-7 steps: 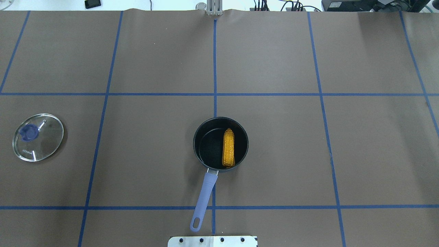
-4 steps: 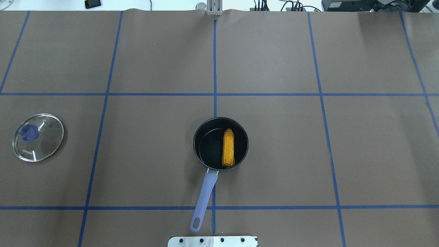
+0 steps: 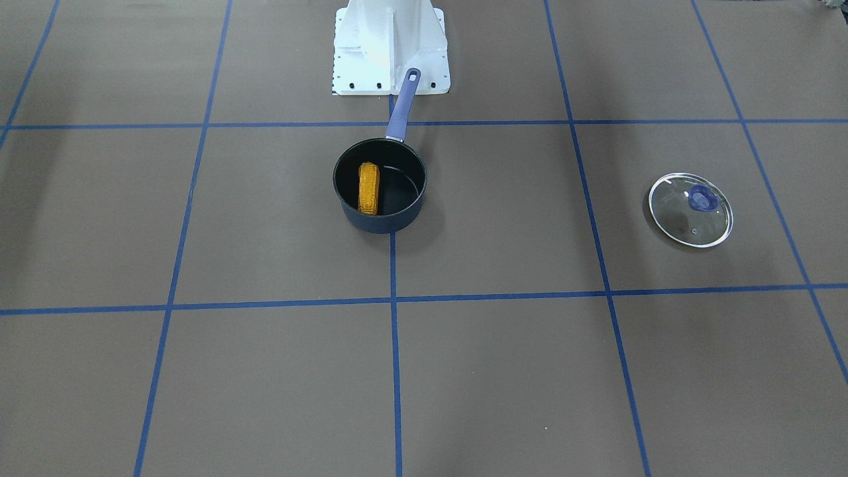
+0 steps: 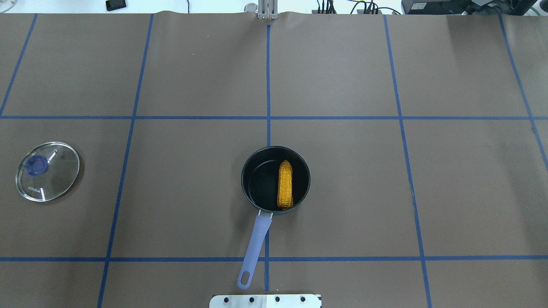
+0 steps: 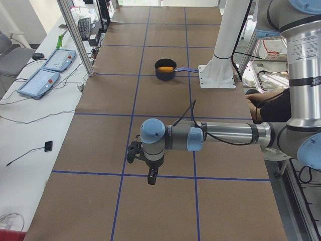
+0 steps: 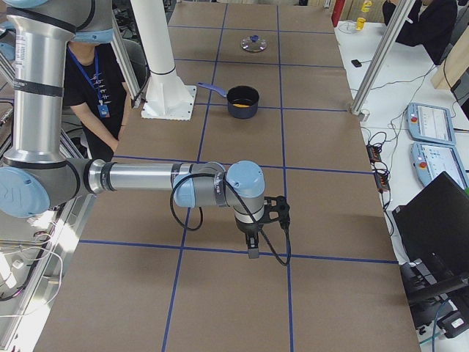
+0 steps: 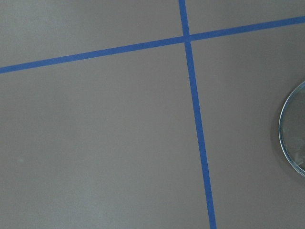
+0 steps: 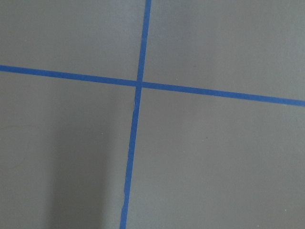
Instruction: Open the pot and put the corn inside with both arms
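The dark navy pot (image 4: 258, 182) stands open near the table's near middle, its periwinkle handle (image 4: 255, 246) pointing toward my base. The yellow-orange corn (image 4: 285, 184) lies inside it, on its right side; it also shows in the front view (image 3: 368, 188) within the pot (image 3: 384, 222). Both arms are held high over the table ends, far from the pot. My left gripper (image 5: 151, 178) shows only in the left side view and my right gripper (image 6: 253, 251) only in the right side view; I cannot tell whether either is open or shut.
The round glass lid (image 4: 47, 171) with a blue knob lies flat at the table's left side, also in the front view (image 3: 691, 210), and its edge shows in the left wrist view (image 7: 291, 129). The white robot base plate (image 3: 389, 46) sits behind the pot handle. Blue tape lines grid the brown table.
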Robot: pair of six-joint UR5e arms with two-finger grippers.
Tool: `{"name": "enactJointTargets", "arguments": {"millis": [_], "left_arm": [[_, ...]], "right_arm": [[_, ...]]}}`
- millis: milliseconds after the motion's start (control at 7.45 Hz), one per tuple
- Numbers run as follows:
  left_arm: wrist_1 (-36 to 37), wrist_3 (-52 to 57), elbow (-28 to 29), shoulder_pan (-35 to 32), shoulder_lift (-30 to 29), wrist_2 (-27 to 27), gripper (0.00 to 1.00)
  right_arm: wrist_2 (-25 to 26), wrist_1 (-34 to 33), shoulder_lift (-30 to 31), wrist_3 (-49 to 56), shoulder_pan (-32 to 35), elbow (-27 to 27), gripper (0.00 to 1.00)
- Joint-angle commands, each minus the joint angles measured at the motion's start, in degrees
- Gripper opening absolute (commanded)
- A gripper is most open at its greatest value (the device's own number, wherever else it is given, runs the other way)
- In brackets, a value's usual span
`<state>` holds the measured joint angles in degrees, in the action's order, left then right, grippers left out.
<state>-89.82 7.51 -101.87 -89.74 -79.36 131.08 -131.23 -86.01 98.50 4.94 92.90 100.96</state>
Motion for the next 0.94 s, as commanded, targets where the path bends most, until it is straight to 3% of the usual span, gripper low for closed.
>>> {"name": "enactJointTargets", "arguments": {"millis": [0,805], "left_arm": [[-0.09,0.14,0.0,0.09,-0.09,0.05,0.99],[-0.7,0.14,-0.17,0.09,-0.01,0.05,0.99]], "right_arm": [[-0.17,0.41,0.02,-0.02,-0.09,-0.5,1.0],[-0.96,0.41,0.02,-0.02,-1.32,-0.94,1.0]]}}
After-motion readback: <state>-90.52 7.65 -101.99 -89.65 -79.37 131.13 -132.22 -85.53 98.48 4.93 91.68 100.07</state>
